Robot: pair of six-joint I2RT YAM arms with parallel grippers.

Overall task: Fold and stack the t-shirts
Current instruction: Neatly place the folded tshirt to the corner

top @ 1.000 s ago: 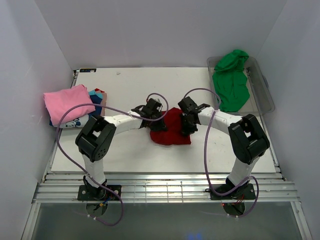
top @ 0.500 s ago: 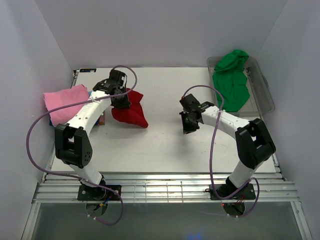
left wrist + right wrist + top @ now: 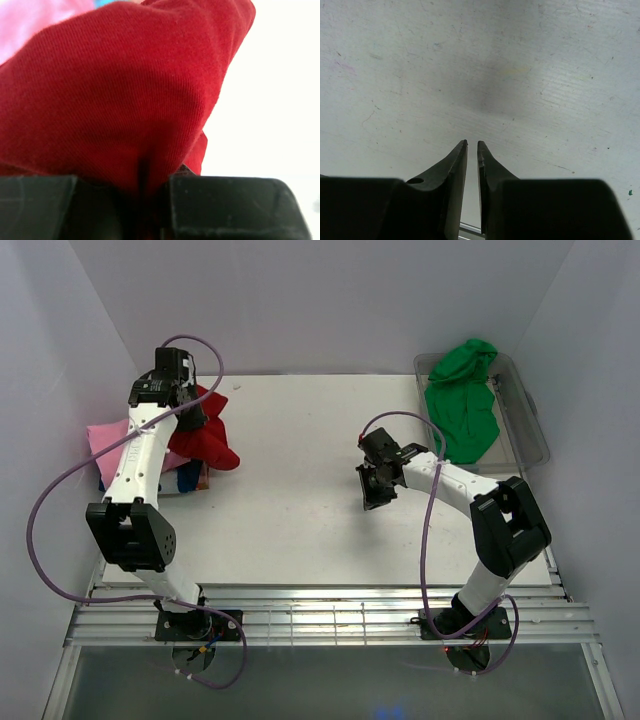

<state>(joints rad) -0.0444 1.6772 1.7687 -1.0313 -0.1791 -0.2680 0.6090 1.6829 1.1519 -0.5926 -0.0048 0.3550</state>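
Observation:
My left gripper is shut on the red t-shirt, which hangs bunched over the left edge of the table above the stack. In the left wrist view the red t-shirt fills the frame, pinched between the jaws of the left gripper. The stack's top is a folded pink t-shirt, with a blue one showing under it. A green t-shirt lies crumpled in the tub. My right gripper hovers over bare table with only a thin slit between its jaws, holding nothing.
The clear plastic tub stands at the back right corner. The white table is walled on the left, right and back. Purple cables loop off both arms.
The left arm has swung the red t-shirt from the middle of the table up and left to above the pink stack. The right gripper stayed near the middle, away from the shirt.

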